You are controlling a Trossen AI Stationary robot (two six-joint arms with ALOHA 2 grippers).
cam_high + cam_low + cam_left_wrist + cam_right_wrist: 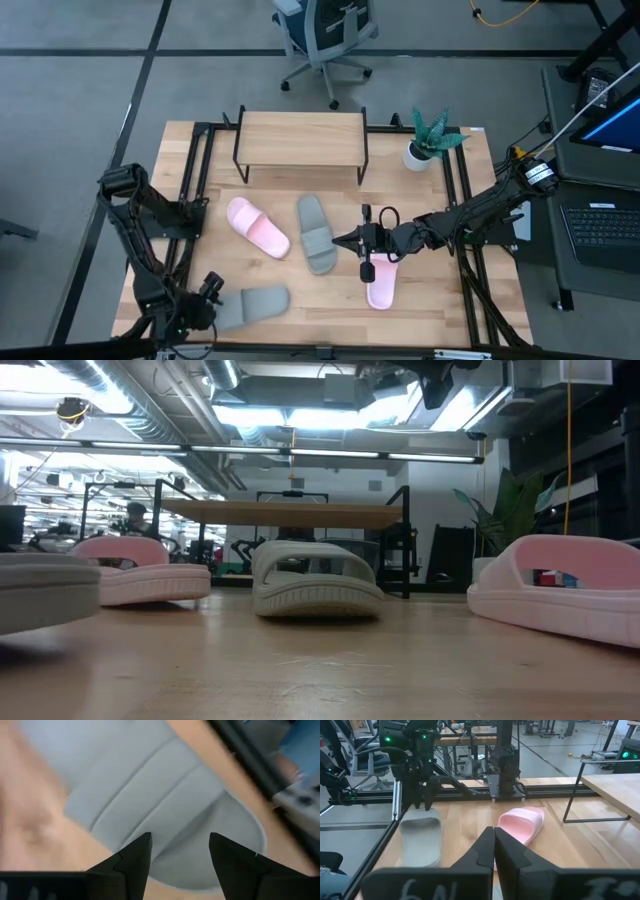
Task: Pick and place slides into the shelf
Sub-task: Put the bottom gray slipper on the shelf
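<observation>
Three of the four slides lie soles down on the table. A grey-green slide (pixel 252 303) is in the air near the front left, a pink slide (pixel 257 227) and a grey-green one (pixel 316 233) are in the middle, and another pink slide (pixel 381 283) is right of centre. The shelf (pixel 300 145) stands at the far side on thin black legs, its plank top bare. My left gripper (pixel 180 842) is open and points steeply down over the left end of the front grey-green slide (pixel 165 795), one finger toward each side. My right gripper (pixel 345 240) hangs shut above the table between the middle grey-green slide and the right pink one.
A potted plant (pixel 432 140) stands at the far right of the table. Black frame rails (pixel 190 160) run along the table's left and right sides. An office chair (pixel 325 35) stands beyond the far edge, and a laptop (pixel 600 225) sits off to the right.
</observation>
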